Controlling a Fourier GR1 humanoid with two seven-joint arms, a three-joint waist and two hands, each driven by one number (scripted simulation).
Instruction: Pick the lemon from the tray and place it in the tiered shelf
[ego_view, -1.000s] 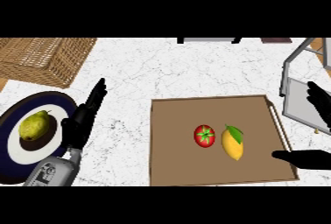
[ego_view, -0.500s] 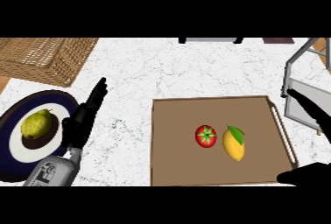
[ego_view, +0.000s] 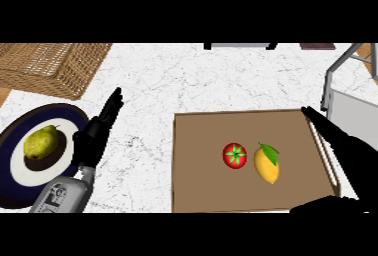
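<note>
- Wicker basket (ego_view: 52, 67) sits in the far left corner of the white marble counter (ego_view: 192, 85).
- Right below that there's a dark-rimmed plate (ego_view: 15, 165) with a yellow-green pear-looking fruit (ego_view: 40, 142) on it.
- Left hand (ego_view: 96, 132) is just beside the plate's right edge, fingers straight and pointing away from the robot, not holding anything. Grey forearm (ego_view: 63, 195) comes in from the bottom.
- Brown tray (ego_view: 199, 170) takes up the middle-right. A red tomato (ego_view: 235, 155) and the lemon (ego_view: 266, 163) lie side by side in it, tomato on the left, very close, can't tell if they touch. The lemon has a little green leaf on top.
- Right hand (ego_view: 347, 155) is over the tray's right edge, fingers stretched out straight, thumb spread wide, empty. It's just right of the lemon, not touching.
- Tiered shelf (ego_view: 347, 95), grey framed, pokes in at the far right, behind the tray.
</note>
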